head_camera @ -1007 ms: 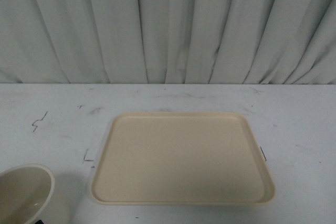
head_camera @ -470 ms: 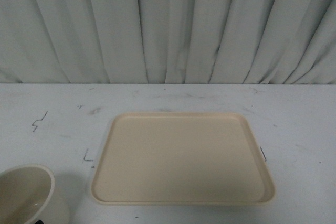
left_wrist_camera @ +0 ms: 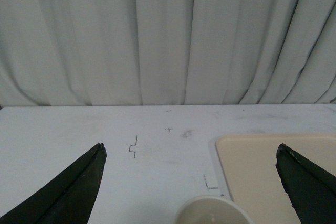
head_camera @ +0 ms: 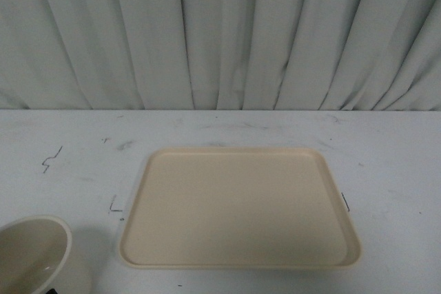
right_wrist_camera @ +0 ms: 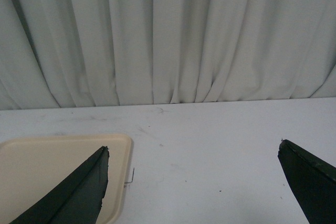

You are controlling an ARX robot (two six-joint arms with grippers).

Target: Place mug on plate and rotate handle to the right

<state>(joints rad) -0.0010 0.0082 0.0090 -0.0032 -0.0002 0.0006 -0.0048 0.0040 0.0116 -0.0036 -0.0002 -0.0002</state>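
Nothing has moved since the earlier frames: the mug (head_camera: 31, 256) and the plate (head_camera: 238, 204) lie just as they did, and no arm has come into the front view.

The mug stands upright on the counter (head_camera: 69, 142) towards its near left corner, off the plate and a little apart from the plate's left rim. Only its open mouth and part of its wall show. A dark patch low on its near side is cut off by the frame, so it cannot be told whether that is the handle, nor which way the handle faces. The plate lies flat and bare at the middle of the counter, closer to the near edge than to the far edge by the curtain (head_camera: 220, 32).

The left gripper (left_wrist_camera: 189, 147) has its jaws wide apart and holds nothing; in its wrist view the mug (left_wrist_camera: 212, 211) shows between the two fingers, with the plate (left_wrist_camera: 262, 171) off to one side. The right gripper (right_wrist_camera: 193, 145) is likewise spread and empty, facing the plate's right end (right_wrist_camera: 52, 171) and bare counter.

By this the task appears to be at its first step, the reach for the mug, with no grasp made. The next move likely calls for the left arm to come down over the mug, close on its wall or rim, lift it and carry it rightward onto the plate. The handle turn comes after.
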